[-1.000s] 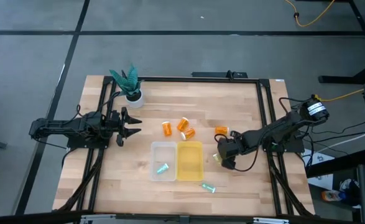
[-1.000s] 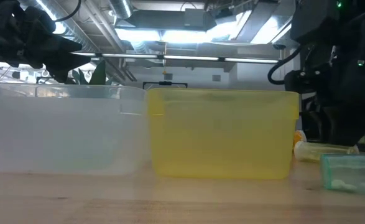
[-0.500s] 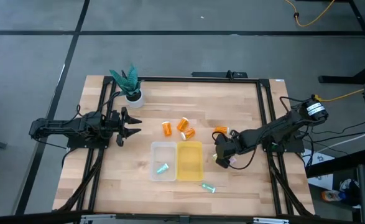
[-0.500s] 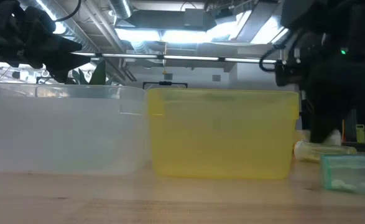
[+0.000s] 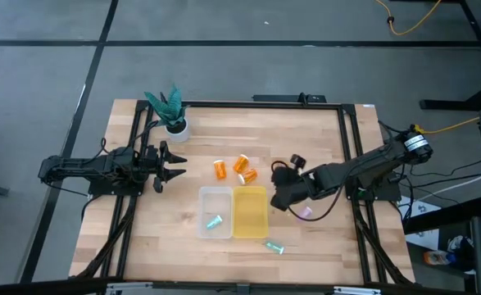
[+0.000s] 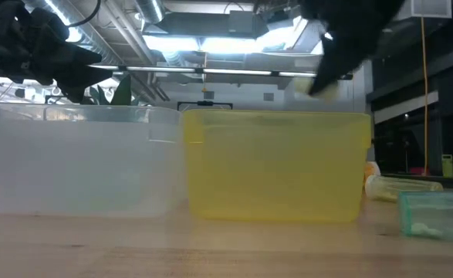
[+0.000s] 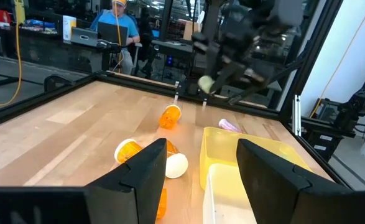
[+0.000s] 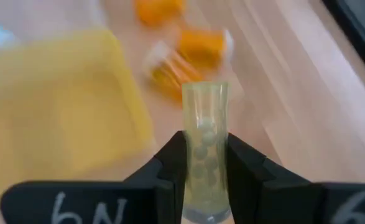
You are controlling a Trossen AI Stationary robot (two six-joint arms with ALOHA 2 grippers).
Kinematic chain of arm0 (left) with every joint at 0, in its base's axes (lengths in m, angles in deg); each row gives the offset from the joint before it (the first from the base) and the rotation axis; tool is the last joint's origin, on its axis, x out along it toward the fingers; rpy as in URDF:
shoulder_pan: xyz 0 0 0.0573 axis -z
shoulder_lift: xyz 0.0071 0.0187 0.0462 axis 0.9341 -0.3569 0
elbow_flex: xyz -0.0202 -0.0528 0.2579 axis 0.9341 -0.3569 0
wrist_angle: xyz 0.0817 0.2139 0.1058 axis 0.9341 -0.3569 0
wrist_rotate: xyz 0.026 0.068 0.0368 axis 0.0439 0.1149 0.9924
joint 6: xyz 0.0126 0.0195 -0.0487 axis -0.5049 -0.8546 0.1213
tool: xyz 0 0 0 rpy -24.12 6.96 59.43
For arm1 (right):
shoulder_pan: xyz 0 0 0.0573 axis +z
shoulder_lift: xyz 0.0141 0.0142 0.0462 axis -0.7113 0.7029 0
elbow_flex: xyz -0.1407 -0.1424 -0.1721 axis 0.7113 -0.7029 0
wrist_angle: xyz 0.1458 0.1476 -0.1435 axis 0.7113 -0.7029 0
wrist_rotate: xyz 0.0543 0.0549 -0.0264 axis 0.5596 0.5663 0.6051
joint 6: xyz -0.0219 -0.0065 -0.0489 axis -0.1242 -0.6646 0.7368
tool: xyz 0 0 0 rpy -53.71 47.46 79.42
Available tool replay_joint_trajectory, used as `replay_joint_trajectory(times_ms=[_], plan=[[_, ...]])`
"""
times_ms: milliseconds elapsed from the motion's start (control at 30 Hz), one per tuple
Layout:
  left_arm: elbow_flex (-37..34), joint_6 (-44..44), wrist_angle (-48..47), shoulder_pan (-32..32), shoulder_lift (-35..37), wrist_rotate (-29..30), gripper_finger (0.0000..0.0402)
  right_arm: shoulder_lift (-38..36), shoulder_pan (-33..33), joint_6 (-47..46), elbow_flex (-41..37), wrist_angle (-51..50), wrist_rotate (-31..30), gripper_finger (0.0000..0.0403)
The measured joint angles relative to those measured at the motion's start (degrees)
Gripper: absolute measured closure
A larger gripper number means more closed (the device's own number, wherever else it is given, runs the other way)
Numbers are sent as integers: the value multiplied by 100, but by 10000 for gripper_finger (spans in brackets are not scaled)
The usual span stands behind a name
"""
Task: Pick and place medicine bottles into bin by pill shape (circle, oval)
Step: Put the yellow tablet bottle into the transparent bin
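The worktop (image 5: 322,246) carries a clear bin (image 5: 214,212) and a yellow bin (image 5: 250,211) side by side near its front edge. A potted plant (image 5: 170,111) sits in the back-left corner. The right pincer (image 8: 202,163) is clamped on a yellow-green vial (image 8: 204,155), right beside the yellow bin's right wall. The left pincer (image 5: 174,165) waits spread open at the left edge. Three orange bottles (image 5: 240,169) lie behind the bins, a purple vial (image 5: 304,212) to their right, and a teal vial (image 5: 274,247) in front.

light: bright, even; ceiling lights (image 6: 234,42) glare in the low view
blur: right wrist view smeared, bins soft
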Motion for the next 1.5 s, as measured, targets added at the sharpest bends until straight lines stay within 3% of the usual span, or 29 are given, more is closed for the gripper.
replay_joint_trajectory(times_ms=[267,467,900,1500], plan=[[0,-2,0,0,0,2,211,17,0,1657,36,2121,527,320],[0,-1,2,0,1,0,211,228,-20,2186,40,2999,1060,320],[0,0,4,0,1,1,211,1136,-406,2348,38,4336,2866,320],[0,-2,4,0,0,2,211,2032,-761,2367,38,5430,4009,320]])
